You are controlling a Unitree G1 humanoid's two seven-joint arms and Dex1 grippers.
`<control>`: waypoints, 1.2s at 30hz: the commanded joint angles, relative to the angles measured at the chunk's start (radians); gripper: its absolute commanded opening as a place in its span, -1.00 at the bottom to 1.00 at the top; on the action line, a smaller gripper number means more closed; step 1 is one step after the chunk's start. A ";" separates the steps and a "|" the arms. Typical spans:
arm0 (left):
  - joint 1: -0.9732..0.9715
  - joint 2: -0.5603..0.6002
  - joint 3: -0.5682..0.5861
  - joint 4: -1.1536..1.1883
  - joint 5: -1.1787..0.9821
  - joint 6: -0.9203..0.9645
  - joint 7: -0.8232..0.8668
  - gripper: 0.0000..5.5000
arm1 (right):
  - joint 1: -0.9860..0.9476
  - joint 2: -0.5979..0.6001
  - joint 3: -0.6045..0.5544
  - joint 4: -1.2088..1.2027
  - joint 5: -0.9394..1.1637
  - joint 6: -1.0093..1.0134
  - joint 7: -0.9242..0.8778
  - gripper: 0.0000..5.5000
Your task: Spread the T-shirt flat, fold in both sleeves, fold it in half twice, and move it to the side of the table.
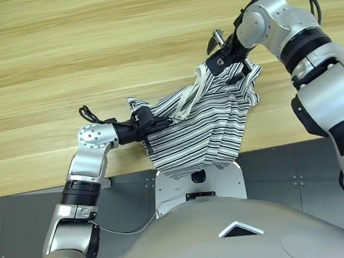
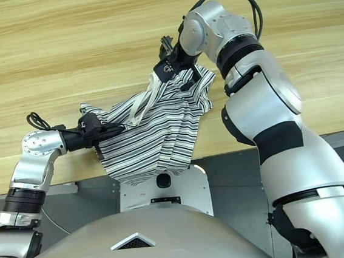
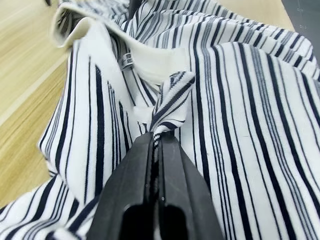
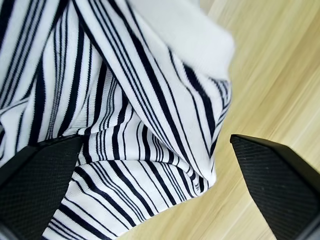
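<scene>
Bunched striped T-shirt (image 2: 160, 136), near edge of wooden table (image 2: 60, 48)

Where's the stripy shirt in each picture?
Left eye: shirt in the middle, at the table's near edge.
Right eye: shirt left of middle, same spot.
Left wrist: shirt pinched by the left end effector.
Right wrist: shirt between the right end effector's spread fingers.
Shared landmark: the wooden table.

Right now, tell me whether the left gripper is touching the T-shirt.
Touching. The left wrist view shows the left gripper shut on a pinched fold of the T-shirt.
</scene>
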 commanded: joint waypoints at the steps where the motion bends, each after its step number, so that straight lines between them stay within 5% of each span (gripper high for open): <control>1: -0.019 -0.007 0.010 0.021 0.012 -0.009 0.027 -0.96 | 0.012 0.002 -0.018 -0.002 0.017 0.016 0.001 1.00; 11: -0.020 -0.015 0.020 0.033 0.007 -0.018 0.052 -0.96 | -0.035 0.046 -0.127 0.004 0.122 0.111 0.117 1.00; 24: -0.029 -0.015 0.031 0.051 0.007 -0.024 0.052 -0.96 | -0.067 0.072 -0.112 0.018 0.094 0.119 0.063 1.00; 36: -0.023 -0.018 0.034 0.052 0.005 -0.027 0.056 -0.96 | -0.047 0.124 -0.079 0.038 0.054 0.146 -0.016 0.35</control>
